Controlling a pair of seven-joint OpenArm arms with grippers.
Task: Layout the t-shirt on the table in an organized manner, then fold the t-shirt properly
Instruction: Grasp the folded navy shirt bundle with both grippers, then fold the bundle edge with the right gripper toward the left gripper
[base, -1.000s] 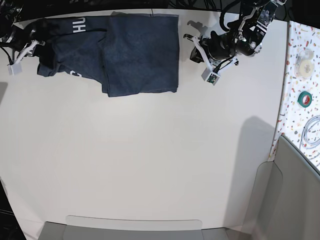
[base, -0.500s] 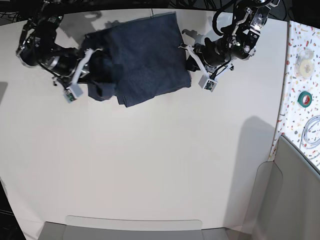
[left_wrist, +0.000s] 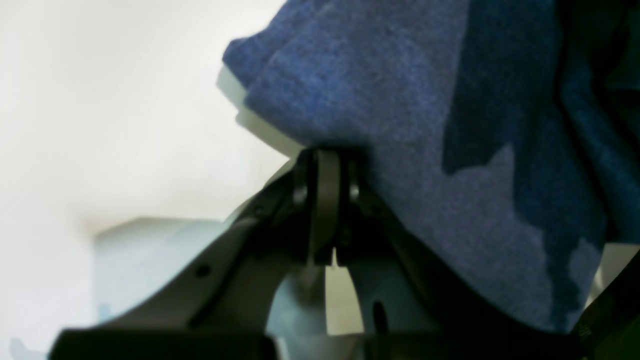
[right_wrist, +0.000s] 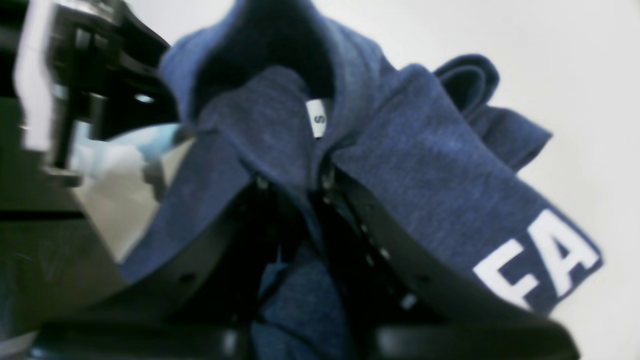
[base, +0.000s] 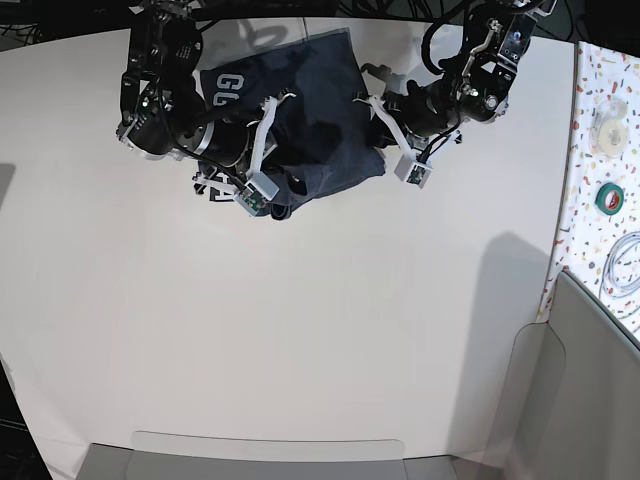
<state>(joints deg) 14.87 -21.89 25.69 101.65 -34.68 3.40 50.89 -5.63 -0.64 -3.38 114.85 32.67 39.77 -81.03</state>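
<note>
T-shirt (base: 325, 115), just one, lies bunched at the white desk's (base: 300, 330) far edge between two arms; left end effector (left_wrist: 325, 165) and right end effector (right_wrist: 292, 182) each pinch its fabric.

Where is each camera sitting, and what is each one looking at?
Base: high up, looking straight down on the table; both arms show, holding the t-shirt.
Left wrist: on the left arm, looking along its left pincer, shut on blue cloth.
Right wrist: on the right arm, looking along its right pincer, shut on cloth beside white letters.
Shared: all three see the t-shirt and the white table.
</note>
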